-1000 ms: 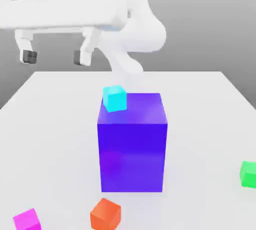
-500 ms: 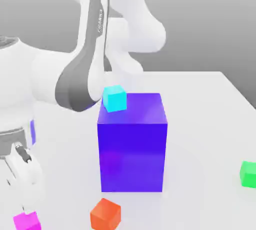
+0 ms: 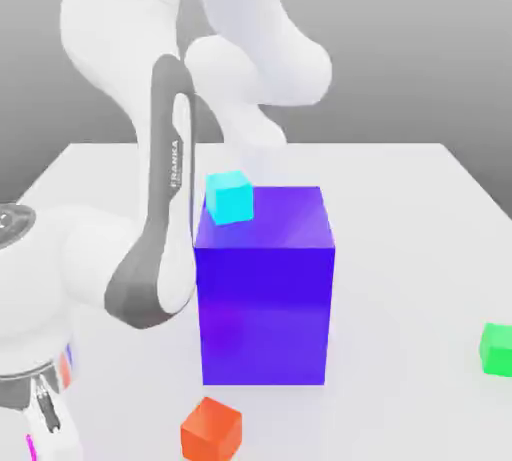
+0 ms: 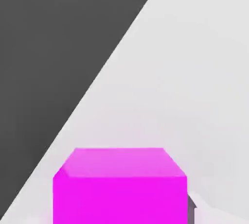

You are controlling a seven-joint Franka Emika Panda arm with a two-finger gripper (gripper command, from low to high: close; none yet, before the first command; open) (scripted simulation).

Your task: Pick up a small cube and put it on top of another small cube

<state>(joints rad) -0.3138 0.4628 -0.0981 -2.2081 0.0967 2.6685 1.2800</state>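
My end effector (image 3: 40, 429) sits at the exterior view's lower left, pinching the small cube (image 4: 120, 186). The cube rests on the bench (image 4: 194, 96).

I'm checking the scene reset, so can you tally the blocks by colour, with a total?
Magenta cube: 1
Cyan cube: 1
Orange cube: 1
Green cube: 1
Big blue-violet block: 1
Total: 5
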